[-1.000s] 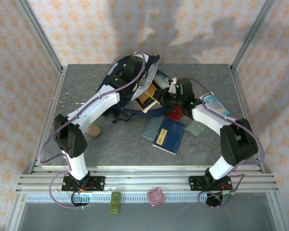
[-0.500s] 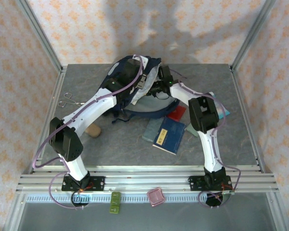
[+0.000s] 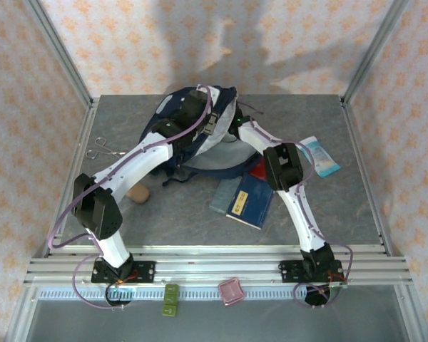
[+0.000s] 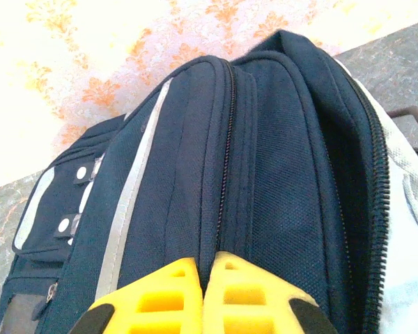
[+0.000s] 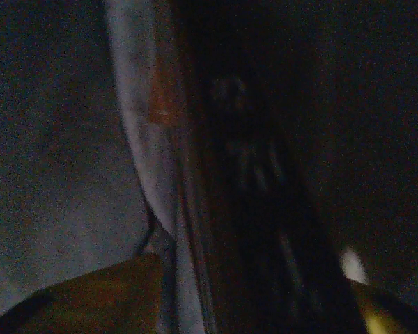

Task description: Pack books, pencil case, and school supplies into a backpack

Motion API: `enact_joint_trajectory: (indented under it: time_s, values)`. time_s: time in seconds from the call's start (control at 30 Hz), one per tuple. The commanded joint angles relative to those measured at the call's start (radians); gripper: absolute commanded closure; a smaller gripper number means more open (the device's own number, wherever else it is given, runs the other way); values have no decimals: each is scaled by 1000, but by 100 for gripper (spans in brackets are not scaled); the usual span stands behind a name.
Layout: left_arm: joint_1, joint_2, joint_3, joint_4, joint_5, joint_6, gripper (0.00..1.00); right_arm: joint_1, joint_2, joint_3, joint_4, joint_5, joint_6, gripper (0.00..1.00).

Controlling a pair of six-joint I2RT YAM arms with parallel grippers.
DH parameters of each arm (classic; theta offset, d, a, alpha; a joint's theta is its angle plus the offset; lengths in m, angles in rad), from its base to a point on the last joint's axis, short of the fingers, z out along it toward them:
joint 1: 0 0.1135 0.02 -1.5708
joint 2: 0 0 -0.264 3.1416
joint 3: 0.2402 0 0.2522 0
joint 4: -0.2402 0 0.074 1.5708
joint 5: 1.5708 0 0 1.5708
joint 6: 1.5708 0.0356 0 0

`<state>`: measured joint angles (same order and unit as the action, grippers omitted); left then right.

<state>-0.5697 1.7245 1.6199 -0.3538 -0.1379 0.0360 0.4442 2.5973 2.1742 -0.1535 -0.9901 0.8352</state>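
Note:
The navy backpack lies at the back middle of the table, its mouth held up. My left gripper is shut on a fold of the backpack beside a zip seam. My right arm reaches into the mouth. In the dark right wrist view my right gripper stands open inside, with pale lining and a dark edge between its fingers. The brown book is hidden. The navy book, the grey-blue pencil case and the red piece lie on the table just in front of the backpack.
A white-and-blue tube lies to the right of the right arm. Metal scissors lie at the left edge. A small tan thing sits by the left arm. Frame posts stand at the back corners.
My right arm has swung from beside the backpack, where it held the brown book, into the backpack's mouth. The book has gone from sight. The left gripper has kept its hold.

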Motion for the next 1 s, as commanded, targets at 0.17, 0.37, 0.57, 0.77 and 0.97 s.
enact_joint_trajectory:
  time_s: [0.17,0.37,0.57,0.77,0.97]
  values:
    - [-29,-56,7,117,18,-14,100,-36,-299,-330,54,148,-29,49]
    - [-29,-51,2,128,42,-32,100,-29,-236,-328,106,130,23,53]
    - [-29,-43,-10,130,16,-49,100,-18,-169,-223,88,139,41,63]
    - [-18,31,4,129,-133,-83,100,-27,-412,-453,3,263,-114,57]
    - [19,169,120,141,-236,-120,100,-59,-762,-779,1,400,-189,55]
